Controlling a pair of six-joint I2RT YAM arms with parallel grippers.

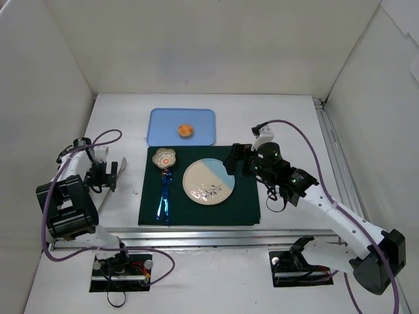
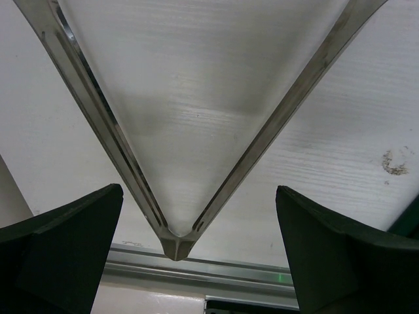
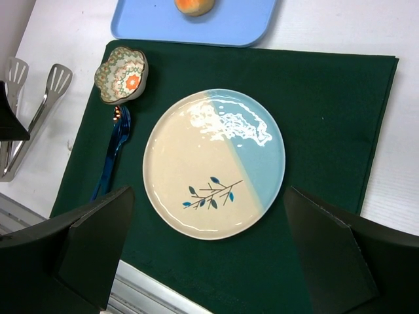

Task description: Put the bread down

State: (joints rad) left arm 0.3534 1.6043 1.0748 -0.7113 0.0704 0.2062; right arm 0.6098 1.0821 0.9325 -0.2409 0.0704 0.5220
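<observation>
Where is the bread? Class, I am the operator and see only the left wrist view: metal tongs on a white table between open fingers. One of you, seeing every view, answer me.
Observer: The bread sits alone on a blue tray.
Operator: Is there somewhere to place it?
Observer: A two-tone plate lies bare on a dark green mat, nearer the arms than the tray.
Operator: And the right arm?
Observer: The right gripper hovers open by the plate's far right edge, holding nothing.
</observation>
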